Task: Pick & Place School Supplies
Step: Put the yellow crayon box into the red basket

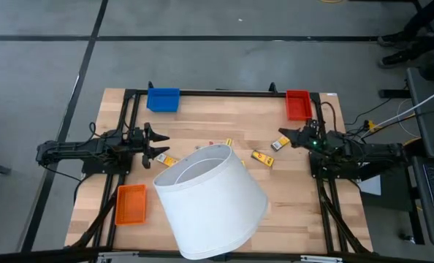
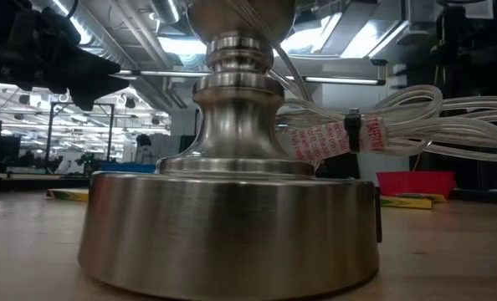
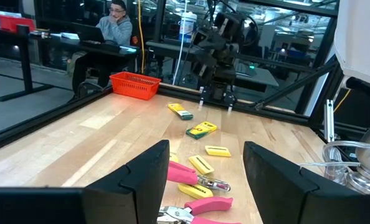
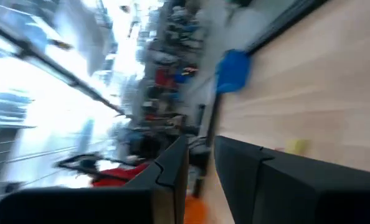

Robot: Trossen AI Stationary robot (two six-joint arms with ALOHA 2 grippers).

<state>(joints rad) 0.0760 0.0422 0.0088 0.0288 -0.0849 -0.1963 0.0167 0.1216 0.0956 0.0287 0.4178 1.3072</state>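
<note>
A wooden table (image 1: pixel 290 197) seen from above, with a dark robot arm at each side. In the middle stands a lamp: its large white lampshade (image 1: pixel 211 201) leans over the table's centre, and from table height its brushed metal base (image 2: pixel 232 226) fills the picture, a bundled clear cord (image 2: pixel 416 125) tied beside it.

The left gripper (image 1: pixel 158 145) is raised at the table's left side with its fingers spread apart and nothing between them. Just beyond it, through its wrist camera, lie pink-handled pliers (image 3: pixel 194 190) on the wood, and a little farther on a scatter of small yellow pieces (image 3: pixel 200 130), some with dark marks.

The right gripper (image 1: pixel 281 137) reaches in from the right edge, its fingers drawn close together with a narrow gap; no object shows between them. Yellow pieces lie near it on the table, one just below its tips (image 1: pixel 277 145) and another toward the lampshade (image 1: pixel 261 158).

A blue tray (image 1: pixel 163 99) and a red tray (image 1: pixel 298 104) sit at the far corners, and an orange tray (image 1: pixel 131 204) at the near left. A seated person (image 3: pixel 113 28) shows beyond the table
</note>
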